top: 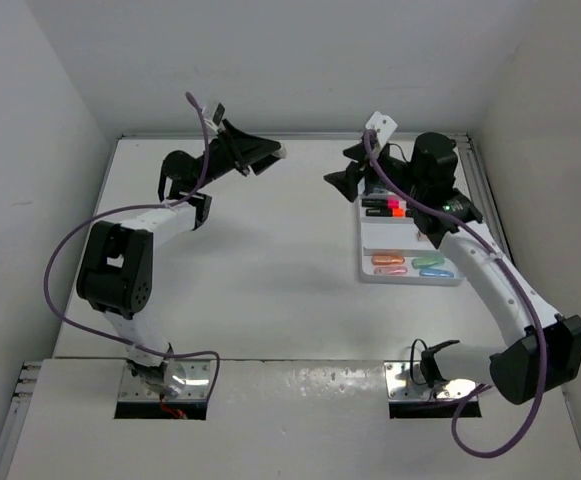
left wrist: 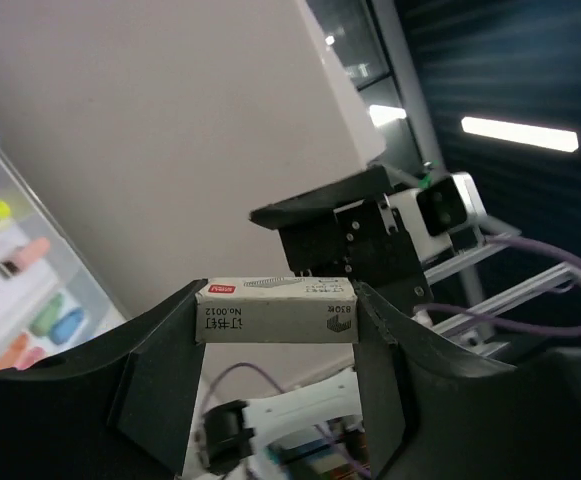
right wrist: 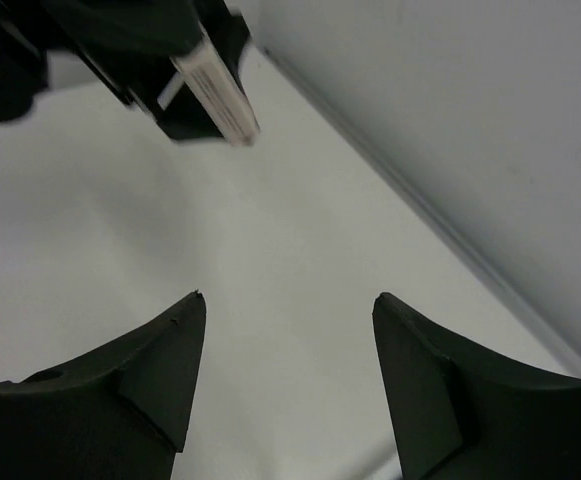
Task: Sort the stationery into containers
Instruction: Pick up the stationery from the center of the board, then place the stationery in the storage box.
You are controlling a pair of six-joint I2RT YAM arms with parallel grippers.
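Plainly, the little beige box (left wrist: 275, 312) is the thing at stake. It is pinched end to end at the very tips of the left fingers (top: 266, 152), which are closed down to its length, and it hangs in the air off the desk (top: 270, 260), not over the tray (top: 402, 240). With so little of it between the tips, I judge the hold thin: a jolt or a slight easing could let the box twist out and drop to the desk short of the tray. Straight ahead of the left fingers, near but apart, the right fingers (top: 348, 172) stand wide open with nothing between them, facing the box. If a hand-over is meant, the danger is the two sets of tips knocking together, or the left letting go before the right has closed. Just behind the right fingers lies the tray, with black markers (top: 385, 207) in the row closest to them and pastel stubs (top: 410, 265) in the row farthest off; a careless swing could disturb these. The left arm reaches far out over the desk, elbow bent, wrist turned toward the right arm. The right arm stretches forward over the tray, wrist angled back toward the left.
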